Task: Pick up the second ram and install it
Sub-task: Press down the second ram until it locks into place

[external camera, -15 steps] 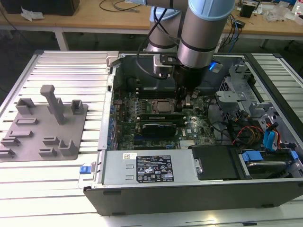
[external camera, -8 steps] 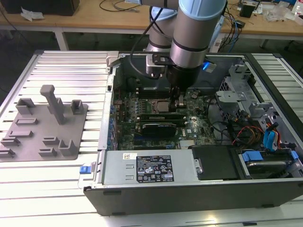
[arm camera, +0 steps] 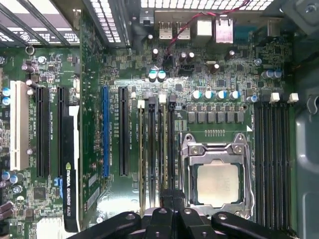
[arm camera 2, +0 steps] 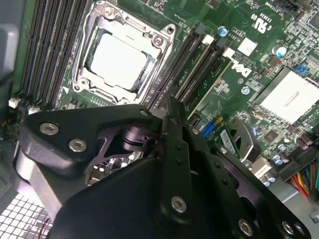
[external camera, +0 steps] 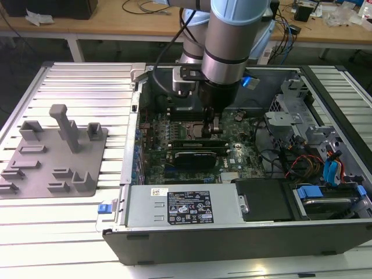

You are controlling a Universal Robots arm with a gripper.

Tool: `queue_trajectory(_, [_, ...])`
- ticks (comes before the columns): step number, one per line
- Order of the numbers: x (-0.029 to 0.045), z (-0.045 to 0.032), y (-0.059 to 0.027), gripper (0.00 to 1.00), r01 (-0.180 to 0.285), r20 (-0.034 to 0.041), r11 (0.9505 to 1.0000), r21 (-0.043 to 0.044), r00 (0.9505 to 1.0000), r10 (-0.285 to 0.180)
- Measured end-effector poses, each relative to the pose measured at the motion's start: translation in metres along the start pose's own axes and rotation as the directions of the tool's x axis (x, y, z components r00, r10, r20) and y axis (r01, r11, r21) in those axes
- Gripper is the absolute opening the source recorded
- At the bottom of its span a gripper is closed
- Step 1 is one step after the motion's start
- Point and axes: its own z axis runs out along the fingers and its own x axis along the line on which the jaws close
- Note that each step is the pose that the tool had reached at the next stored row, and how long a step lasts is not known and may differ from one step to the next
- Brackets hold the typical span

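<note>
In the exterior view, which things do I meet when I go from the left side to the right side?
Grey plastic fixture → robot arm with its pincer above the green board → blue drive bay clip.

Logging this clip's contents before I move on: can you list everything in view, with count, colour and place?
Computer case: one, dark grey, lying open on the ribbed table.
Motherboard: one, green, inside the case.
Processor chip: one, silver, in its socket beside the memory slots.
Second ram: one, thin green stick, standing in a slot by the socket, under the gripper.
Expansion card: one, black, in the case.
Grey fixture: one, on the table at the exterior view's left.
Gripper: one, black, down over the ram slots.
</note>
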Motion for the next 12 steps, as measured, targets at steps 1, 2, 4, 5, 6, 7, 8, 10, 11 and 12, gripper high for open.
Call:
queue_trajectory(1, [0.0, 0.0002, 0.0014, 0.08, 0.0, 0.0001, 1.0, 0.0, 1.0, 0.0])
queue_trajectory(2, [0.0001, 0.0005, 0.0045, 0.08, 0.0, 0.0002, 1.0, 0.0002, 1.0, 0.0])
queue_trajectory(4, [0.0002, 0.0012, 0.0146, 0.08, 0.0, 0.0003, 1.0, 0.0011, 1.0, 0.0])
queue_trajectory(5, [0.0003, 0.0014, 0.0176, 0.08, 0.0, 0.0003, 1.0, 0.0015, 1.0, 0.0])
queue_trajectory(6, [0.0003, 0.0016, 0.0198, 0.08, 0.0, 0.0003, 1.0, 0.0017, 1.0, 0.0])
queue_trajectory(7, [0.0004, 0.0018, 0.0239, 0.08, 0.0, 0.0002, 1.0, 0.0017, 1.0, 0.0])
queue_trajectory(8, [0.0004, 0.0022, 0.0279, 0.08, 0.0, 0.0002, 1.0, 0.0019, 1.0, 0.0])
queue_trajectory(10, [0.0005, 0.0026, 0.0344, 0.08, 0.0, 0.0002, 1.0, 0.0022, 1.0, 0.0])
queue_trajectory(11, [0.0006, 0.0029, 0.0366, 0.08, 0.0, 0.0003, 1.0, 0.0024, 1.0, 0.0])
queue_trajectory(12, [0.0006, 0.0034, 0.0404, 0.08, 0.0, 0.0004, 1.0, 0.0027, 1.0, 0.0])
